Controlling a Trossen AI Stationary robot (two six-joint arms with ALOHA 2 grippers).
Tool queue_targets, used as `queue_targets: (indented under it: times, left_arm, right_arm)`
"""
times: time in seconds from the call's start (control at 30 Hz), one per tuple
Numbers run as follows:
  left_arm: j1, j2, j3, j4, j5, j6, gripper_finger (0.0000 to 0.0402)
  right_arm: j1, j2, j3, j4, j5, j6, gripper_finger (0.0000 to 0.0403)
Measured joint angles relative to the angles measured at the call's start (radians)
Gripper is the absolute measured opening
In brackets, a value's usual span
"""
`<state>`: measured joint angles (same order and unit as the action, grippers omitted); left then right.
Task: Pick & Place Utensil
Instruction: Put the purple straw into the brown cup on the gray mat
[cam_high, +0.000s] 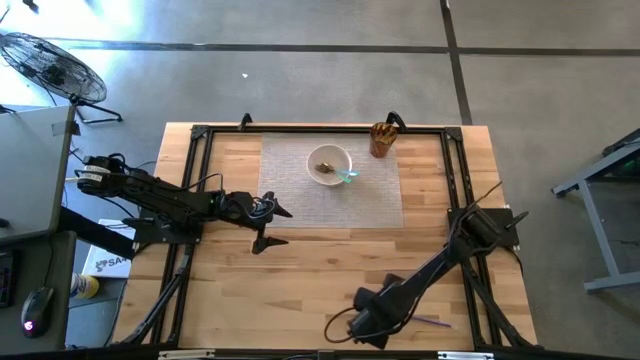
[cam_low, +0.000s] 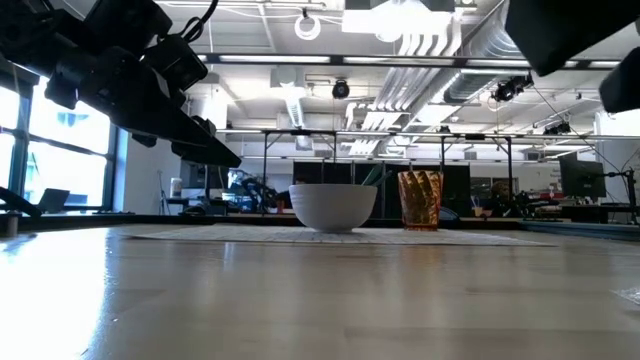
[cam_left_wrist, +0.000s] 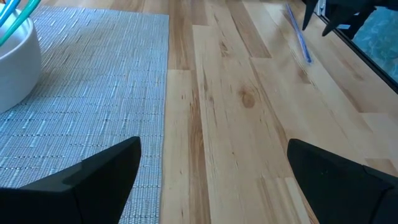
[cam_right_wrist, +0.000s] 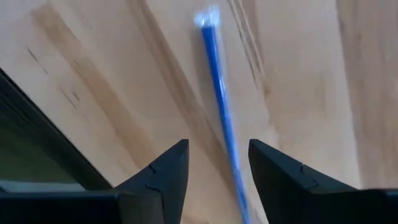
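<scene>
Right wrist view: a blue utensil (cam_right_wrist: 219, 93) lies flat on the bare wooden table (cam_right_wrist: 298, 68), its handle running between the right gripper (cam_right_wrist: 217, 163) fingers.
High view: the same utensil (cam_high: 432, 322) is only a thin sliver by the table's near right edge.
Right gripper: fingers partly apart, astride the handle, not clamped on it.
Left gripper (cam_high: 272, 226): fingers spread wide, holding nothing, just off the woven placemat (cam_high: 290, 190).
Left wrist view: white bowl (cam_left_wrist: 15, 53) with light-blue utensils (cam_left_wrist: 13, 14) inside.
Low view: bowl beside an amber cup (cam_low: 420, 200).
</scene>
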<state>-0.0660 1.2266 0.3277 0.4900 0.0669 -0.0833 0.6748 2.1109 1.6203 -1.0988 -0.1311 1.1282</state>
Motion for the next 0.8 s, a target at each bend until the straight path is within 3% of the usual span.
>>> queue_targets:
  times: [0.53, 0.8]
  left_arm:
    - [0.0, 0.0, 0.0, 0.0, 0.0, 0.0, 0.0399]
    - [0.0, 0.0, 0.0, -0.001, 0.0, 0.0, 0.0399]
  right_arm:
    - [0.001, -0.005, -0.14, 0.112, 0.04, -0.056, 0.0158]
    - [0.001, -0.005, -0.14, 0.122, 0.062, -0.063, 0.0103]
